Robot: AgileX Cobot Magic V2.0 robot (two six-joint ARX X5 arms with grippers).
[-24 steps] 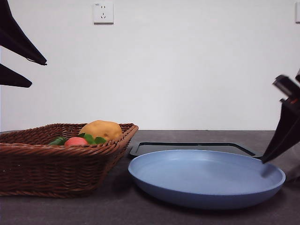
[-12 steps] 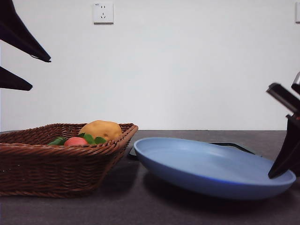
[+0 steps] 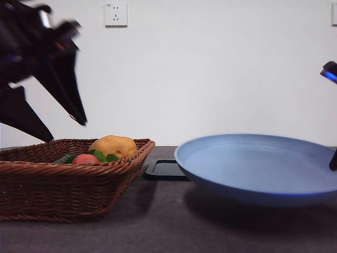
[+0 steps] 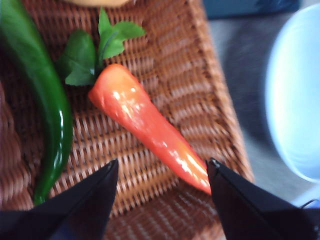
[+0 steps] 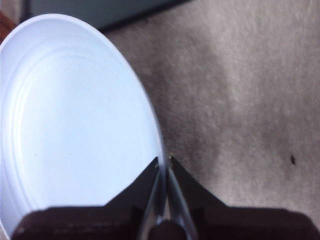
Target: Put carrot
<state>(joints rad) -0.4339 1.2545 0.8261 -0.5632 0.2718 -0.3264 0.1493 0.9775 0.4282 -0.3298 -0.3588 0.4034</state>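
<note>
Carrot: your carrot (image 4: 147, 124) lies in the wicker basket (image 3: 63, 184), tapered tip toward the rim, leaves inward; a long green pepper (image 4: 42, 105) lies beside it, a potato (image 3: 113, 146) behind.
Left gripper: your left gripper (image 4: 160, 172) hovers over the carrot's thin end, jaws spread wide, not touching it.
Right gripper: your right gripper (image 5: 164, 161) pinches the rim of the blue plate (image 3: 258, 168).
Change: half a second ago the left gripper hung higher at the edge; the plate now sits lifted and further right, hiding most of the black tray (image 3: 166, 169).
Room: bare table (image 3: 158, 221) lies between basket and plate.
</note>
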